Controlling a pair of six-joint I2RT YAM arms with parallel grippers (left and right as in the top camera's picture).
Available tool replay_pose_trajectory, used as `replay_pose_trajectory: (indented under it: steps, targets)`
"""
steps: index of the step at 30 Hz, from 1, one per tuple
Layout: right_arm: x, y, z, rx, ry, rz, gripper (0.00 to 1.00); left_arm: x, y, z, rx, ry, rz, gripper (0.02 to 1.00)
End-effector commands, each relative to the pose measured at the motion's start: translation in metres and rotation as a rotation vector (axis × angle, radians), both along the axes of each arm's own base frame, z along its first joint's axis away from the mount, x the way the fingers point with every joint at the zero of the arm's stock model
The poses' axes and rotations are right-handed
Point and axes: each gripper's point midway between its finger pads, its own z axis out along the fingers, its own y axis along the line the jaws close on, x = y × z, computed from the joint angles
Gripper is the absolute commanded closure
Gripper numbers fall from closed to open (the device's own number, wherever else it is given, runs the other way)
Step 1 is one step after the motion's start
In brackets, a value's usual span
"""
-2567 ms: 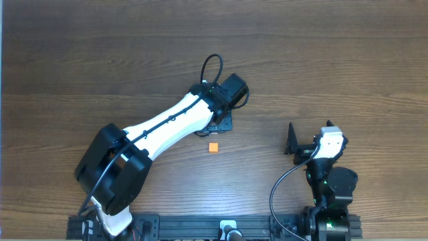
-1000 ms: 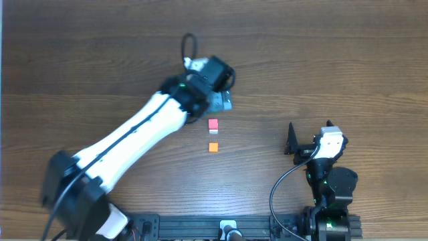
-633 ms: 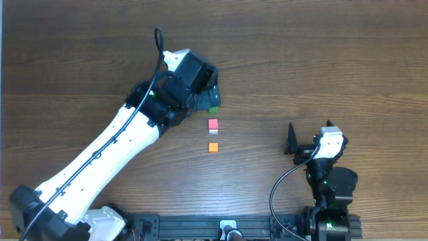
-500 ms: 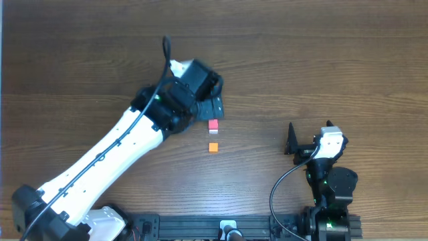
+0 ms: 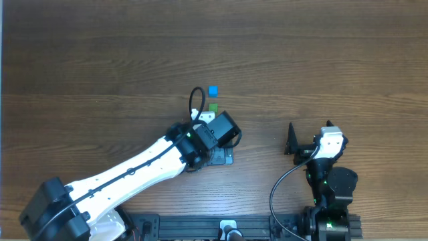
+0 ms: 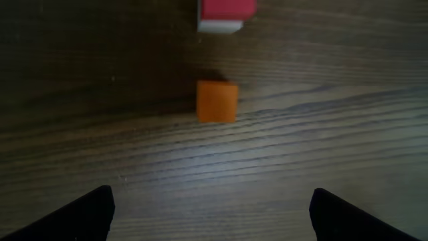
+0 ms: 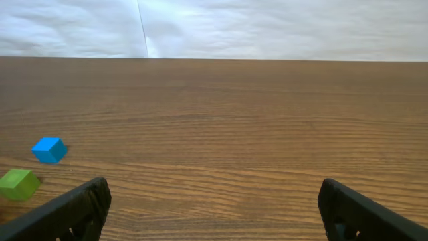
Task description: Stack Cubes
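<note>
My left gripper (image 6: 212,219) is open and hangs above the table, its fingertips (image 6: 75,215) wide apart with nothing between them. A small orange cube (image 6: 217,102) lies on the wood just ahead of them. Beyond it, a pink cube (image 6: 227,7) sits on top of a white cube (image 6: 219,27). In the top view the left arm's wrist (image 5: 218,134) covers these cubes. A blue cube (image 5: 212,90) and a green cube (image 5: 212,107) lie just beyond that wrist, close together. My right gripper (image 5: 292,139) is open, low at the right, facing the far edge, with the blue cube (image 7: 49,149) and the green cube (image 7: 19,184) off to its left.
The dark wooden table (image 5: 334,60) stretches bare to the far side and to both sides of the cubes. A pale wall (image 7: 267,27) stands behind the table's far edge.
The left arm has pulled back from the far side toward the near edge and now sits over the orange and pink cubes. The blue and green cubes have come into sight. The right arm is still.
</note>
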Motion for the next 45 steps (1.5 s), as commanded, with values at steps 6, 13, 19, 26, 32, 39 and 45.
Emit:
replay_pose_trajectory:
  steps: [6, 13, 19, 26, 32, 39, 45]
  targets:
    - [-0.001, 0.004, -0.002, -0.003, 0.001, 0.019, 0.007, 0.004, -0.004, -0.044, 0.047, 0.035, 0.028, 0.108]
    - [-0.001, 0.004, -0.002, -0.003, 0.001, 0.019, 0.007, 0.019, -0.013, -0.064, 0.093, 0.026, 0.018, 0.152]
    - [-0.001, 0.004, -0.002, -0.003, 0.001, 0.019, 0.007, 0.026, -0.017, -0.071, 0.12, 0.023, 0.019, 0.224]
    - [-0.001, 0.004, -0.002, -0.003, 0.001, 0.019, 0.007, 0.032, -0.016, -0.07, 0.132, 0.001, 0.026, 0.343]
    - [-0.001, 0.004, -0.002, -0.003, 0.001, 0.019, 0.007, 0.033, -0.015, -0.07, 0.137, -0.005, 0.029, 0.542]
    - [-0.001, 0.004, -0.002, -0.003, 0.001, 0.019, 0.007, 0.033, -0.014, -0.071, 0.142, -0.007, 0.03, 0.634]
    - [-0.001, 0.004, -0.002, -0.003, 0.001, 0.018, 0.009, 0.034, -0.013, -0.071, 0.146, -0.012, 0.031, 0.684]
